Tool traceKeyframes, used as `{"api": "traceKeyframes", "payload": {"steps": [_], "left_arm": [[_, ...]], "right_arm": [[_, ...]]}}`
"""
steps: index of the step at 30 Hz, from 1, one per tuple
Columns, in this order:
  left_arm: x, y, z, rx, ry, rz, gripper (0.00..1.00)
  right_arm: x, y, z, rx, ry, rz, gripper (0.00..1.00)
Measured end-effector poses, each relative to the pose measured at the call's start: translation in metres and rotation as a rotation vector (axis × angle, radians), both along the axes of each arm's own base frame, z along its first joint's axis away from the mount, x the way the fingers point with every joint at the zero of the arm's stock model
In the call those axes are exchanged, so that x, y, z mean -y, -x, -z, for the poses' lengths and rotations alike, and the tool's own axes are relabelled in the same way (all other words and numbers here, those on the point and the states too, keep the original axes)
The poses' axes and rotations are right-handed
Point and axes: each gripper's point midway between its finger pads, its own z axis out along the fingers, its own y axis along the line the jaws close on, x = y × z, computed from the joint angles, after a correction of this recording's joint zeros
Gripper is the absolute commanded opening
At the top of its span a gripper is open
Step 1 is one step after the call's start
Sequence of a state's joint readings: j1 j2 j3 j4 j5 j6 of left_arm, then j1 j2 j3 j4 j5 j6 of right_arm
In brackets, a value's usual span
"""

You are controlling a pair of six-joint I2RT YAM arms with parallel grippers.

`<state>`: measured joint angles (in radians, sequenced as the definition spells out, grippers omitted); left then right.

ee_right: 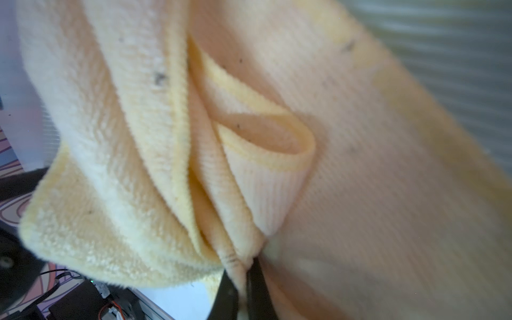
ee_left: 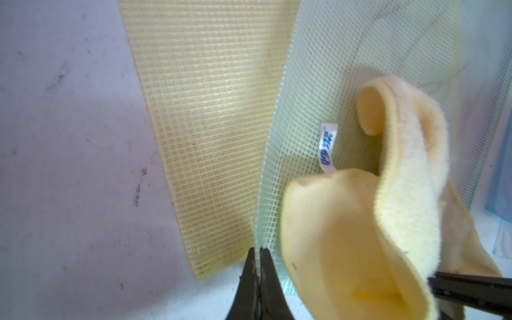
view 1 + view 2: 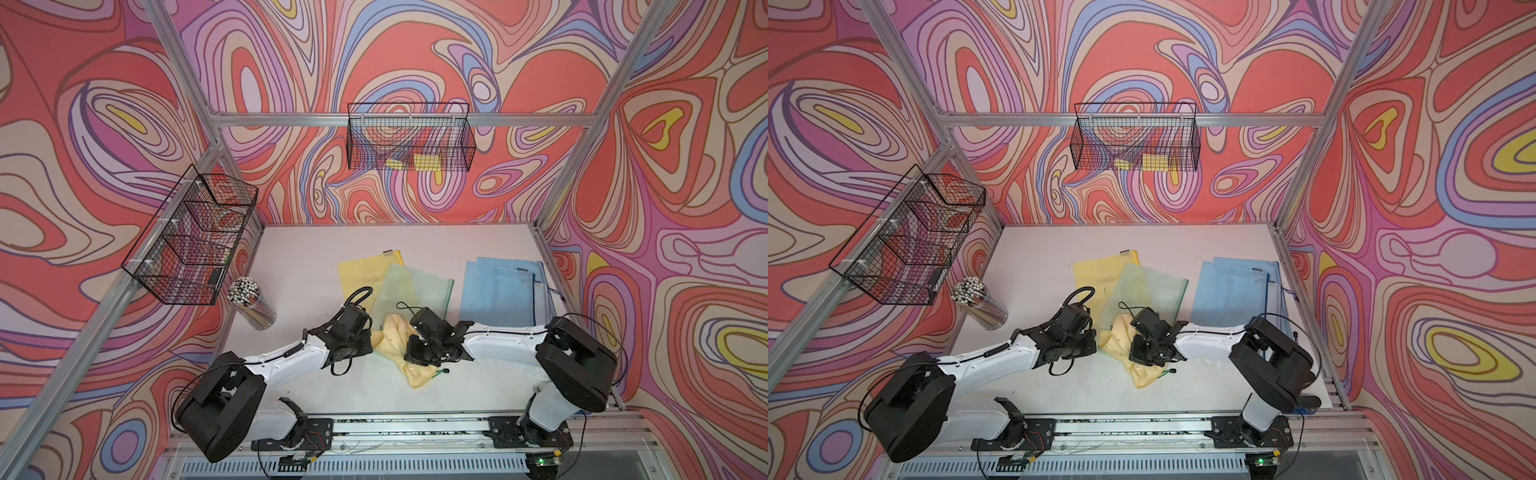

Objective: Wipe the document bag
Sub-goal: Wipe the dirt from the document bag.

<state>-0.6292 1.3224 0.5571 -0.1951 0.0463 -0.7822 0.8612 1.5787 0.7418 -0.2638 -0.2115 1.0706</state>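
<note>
A pale green mesh document bag [image 3: 417,286] [image 3: 1152,289] lies mid-table, overlapping a yellow mesh bag [image 3: 361,270] [image 2: 210,110]. My left gripper [image 2: 259,260] [image 3: 372,333] is shut on the green bag's [image 2: 346,69] near edge, and the thin mesh rim shows between the black fingertips. A crumpled yellow cloth [image 3: 395,338] [image 3: 1121,332] [image 2: 346,235] rests on the green bag's near corner and the table in front. My right gripper [image 1: 243,267] [image 3: 411,353] is shut on a bunched fold of that cloth [image 1: 110,138], right beside the left gripper.
Blue mesh bags [image 3: 498,291] are stacked at the right of the white table [image 3: 316,249]. A clear cup of pens [image 3: 251,305] stands at the left edge. Wire baskets hang on the left frame [image 3: 191,241] and the back wall [image 3: 411,141].
</note>
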Motion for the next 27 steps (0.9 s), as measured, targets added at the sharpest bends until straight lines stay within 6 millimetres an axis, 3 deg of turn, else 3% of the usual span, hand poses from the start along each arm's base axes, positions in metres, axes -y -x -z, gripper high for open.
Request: {"api": "traceKeyframes", "payload": {"steps": [4, 7, 9, 11, 15, 19, 21, 24, 27], "left_arm": [[0.0, 0.0, -0.002, 0.006, 0.003, -0.001, 0.0], [-0.001, -0.001, -0.003, 0.011, 0.002, -0.002, 0.0], [-0.001, 0.0, -0.003, 0.01, 0.0, -0.003, 0.0], [-0.001, 0.0, -0.003, 0.008, -0.002, -0.003, 0.0], [-0.002, 0.0, -0.003, 0.006, -0.003, -0.003, 0.0], [-0.001, 0.0, -0.003, 0.006, -0.002, -0.003, 0.0], [-0.001, 0.0, -0.003, 0.006, -0.002, -0.003, 0.0], [-0.001, 0.0, -0.003, 0.005, -0.001, -0.002, 0.0], [-0.001, 0.0, -0.004, 0.005, -0.003, -0.003, 0.0]], "right_arm": [[0.049, 0.011, -0.003, -0.026, 0.032, 0.1, 0.0], [0.064, 0.011, -0.012, -0.024, 0.079, 0.128, 0.0], [0.061, 0.005, -0.018, -0.023, 0.11, 0.118, 0.0], [0.043, -0.011, -0.03, -0.003, 0.123, 0.089, 0.0], [-0.029, -0.051, -0.055, 0.088, 0.071, -0.015, 0.0], [-0.094, -0.071, -0.049, 0.117, -0.007, -0.107, 0.0], [-0.108, -0.074, -0.032, 0.099, -0.017, -0.13, 0.0], [-0.109, -0.071, -0.005, 0.048, -0.001, -0.143, 0.0], [-0.103, -0.077, -0.004, 0.043, -0.039, -0.131, 0.0]]}}
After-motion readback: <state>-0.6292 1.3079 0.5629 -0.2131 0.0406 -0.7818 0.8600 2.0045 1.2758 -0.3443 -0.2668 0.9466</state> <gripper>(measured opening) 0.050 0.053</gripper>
